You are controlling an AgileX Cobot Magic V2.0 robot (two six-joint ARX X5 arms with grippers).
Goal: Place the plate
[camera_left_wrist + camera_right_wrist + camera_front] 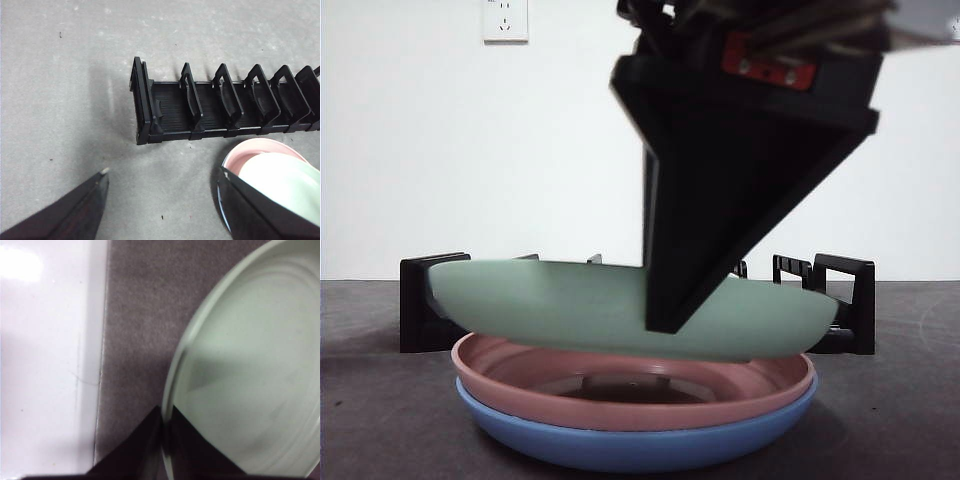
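The right gripper [665,325] is matte black, its jaw a broad flat wedge that narrows from a wide block at the top to a blunt tip. High on that block sits a small red plate with two silvery screws, and dark cables bunch above it. The left gripper [162,197] shows two black triangular jaws with smooth faces, one ending in a pale worn tip.

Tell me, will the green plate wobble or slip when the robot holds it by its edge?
Probably a little. The right hand pinches the green plate only at its rim, so it may tilt; it already hangs slightly slanted above the pink plate. It looks stiff, not floppy. Its smooth surface could be slippery.
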